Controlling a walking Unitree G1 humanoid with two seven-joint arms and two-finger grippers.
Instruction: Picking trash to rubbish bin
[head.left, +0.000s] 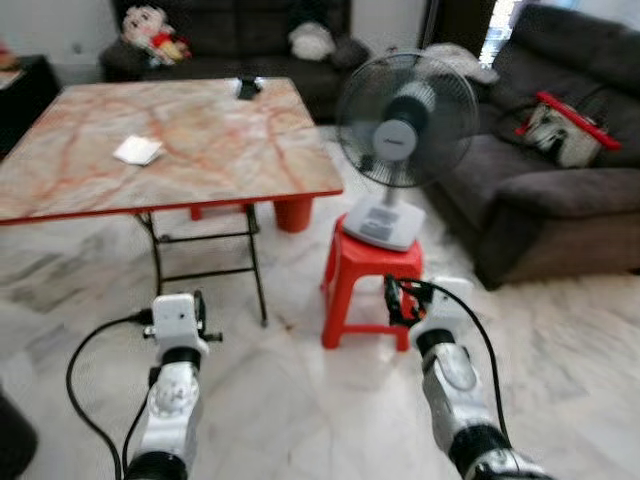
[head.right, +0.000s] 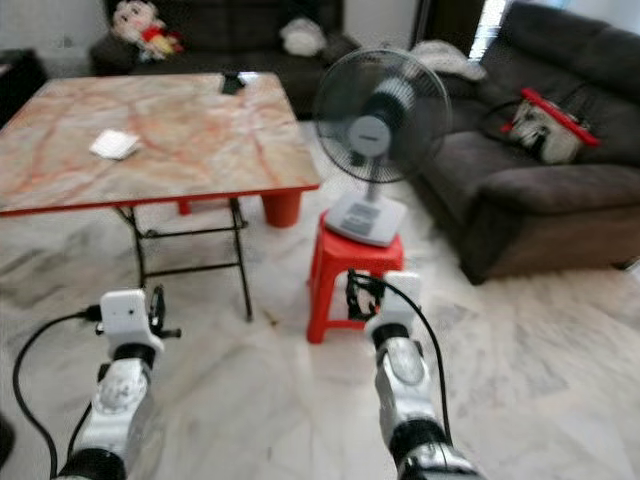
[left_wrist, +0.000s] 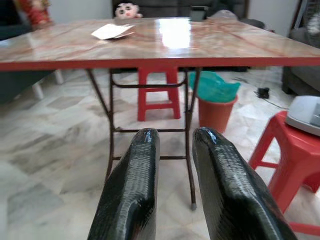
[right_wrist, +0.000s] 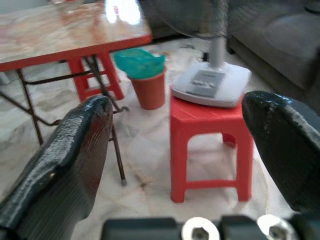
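Trash first: I've got a crumpled white paper (head.left: 138, 150) lying flat on the marble-top desk (head.left: 220, 150), upper left of the frame in the head view, well apart from both arms. A small dark object (head.left: 247, 88) sits at the desk's far edge; too blurry for me to say what it is.

The rubbish bin (left_wrist: 215, 100) is an orange bucket with a teal liner, standing on the floor under the far side of the desk, beside a red stool (left_wrist: 157, 92) back there. In the head view I only catch its orange base (head.left: 293, 213) below the desk edge.

My left pincer (left_wrist: 175, 190) hangs low in front of the desk's folding legs, fingers nearly together with a thin gap, holding nothing. My right pincer (right_wrist: 195, 150) is spread wide open, empty, pointed at the nearer red stool (head.left: 368, 285) that carries a standing fan (head.left: 405, 130), middle of the frame.

Dark sofas run along the top and right of the frame, with a plush doll (head.left: 150, 30) on the back one and a red-and-white bag (head.left: 565, 130) on the right one. Floor is pale marble tile.
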